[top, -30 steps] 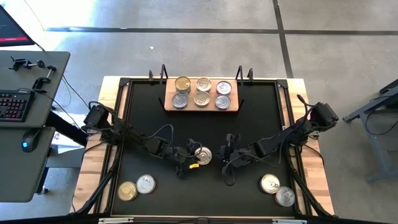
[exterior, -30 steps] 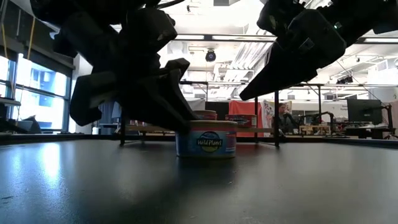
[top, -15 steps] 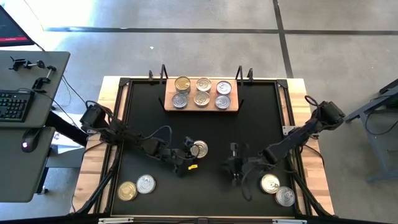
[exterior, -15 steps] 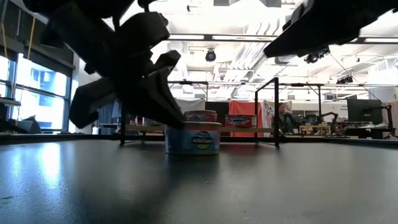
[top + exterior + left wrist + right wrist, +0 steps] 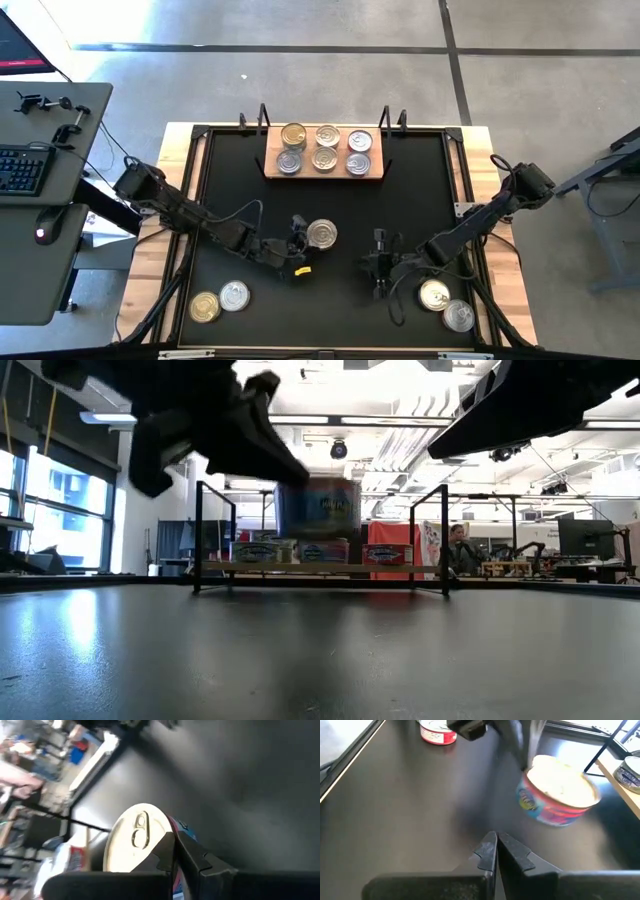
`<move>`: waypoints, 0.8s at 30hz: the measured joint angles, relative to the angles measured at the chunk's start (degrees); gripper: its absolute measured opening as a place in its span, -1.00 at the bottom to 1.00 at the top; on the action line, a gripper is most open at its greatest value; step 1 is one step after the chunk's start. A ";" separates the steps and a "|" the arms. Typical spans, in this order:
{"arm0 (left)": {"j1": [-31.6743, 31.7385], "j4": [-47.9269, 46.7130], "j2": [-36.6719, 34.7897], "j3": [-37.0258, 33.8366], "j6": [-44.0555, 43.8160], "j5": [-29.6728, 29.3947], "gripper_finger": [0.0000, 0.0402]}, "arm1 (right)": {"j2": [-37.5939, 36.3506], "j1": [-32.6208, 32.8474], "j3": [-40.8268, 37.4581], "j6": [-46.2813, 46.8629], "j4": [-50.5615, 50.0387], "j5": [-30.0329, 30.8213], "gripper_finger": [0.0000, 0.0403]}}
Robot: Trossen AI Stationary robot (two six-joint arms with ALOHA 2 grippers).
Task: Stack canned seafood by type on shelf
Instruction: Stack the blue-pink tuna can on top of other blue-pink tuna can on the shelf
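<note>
A round tin with a pale pull-tab lid and a blue-and-pink label (image 5: 321,234) is at mid-table, in my left gripper (image 5: 306,241). In the low view this tin (image 5: 318,508) hangs above the tabletop, in front of the shelf. The right wrist view shows it tilted (image 5: 557,795). The wooden shelf (image 5: 375,172) stands at the table's far edge with six tins in two rows. My right gripper (image 5: 378,266) is shut and sits to the right of the held tin, touching nothing. My left gripper (image 5: 174,840) holds the tin at the edge of its lid (image 5: 159,837). One finger lies over the lid's rim and the other (image 5: 196,862) lies against the labelled side. It comes in from the table's left. The tin is lifted clear and tilted.
Two tins (image 5: 205,306) (image 5: 234,295) lie near the table's near left corner. Two more (image 5: 434,294) (image 5: 458,316) lie near the near right corner, close to my right arm. The black tabletop between the shelf and the grippers is bare.
My left gripper slid the tin a little toward the far edge along the table, then raised it clear of the surface. My right gripper drew back from the tin, toward the near right.
</note>
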 joint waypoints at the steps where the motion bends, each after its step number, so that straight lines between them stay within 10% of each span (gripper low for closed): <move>1: -0.18 -0.05 -0.11 0.85 -0.07 -1.55 -1.00 | 0.00 0.00 0.00 0.02 -0.06 0.00 -0.97; 15: 16.06 -10.97 -0.35 21.50 5.19 -9.80 -0.99 | 0.01 -1.88 0.02 0.87 0.07 2.95 -0.97; 24: 23.84 -18.22 0.11 21.94 5.24 7.45 -1.00 | 0.02 -2.62 0.02 3.26 -2.05 2.88 -0.97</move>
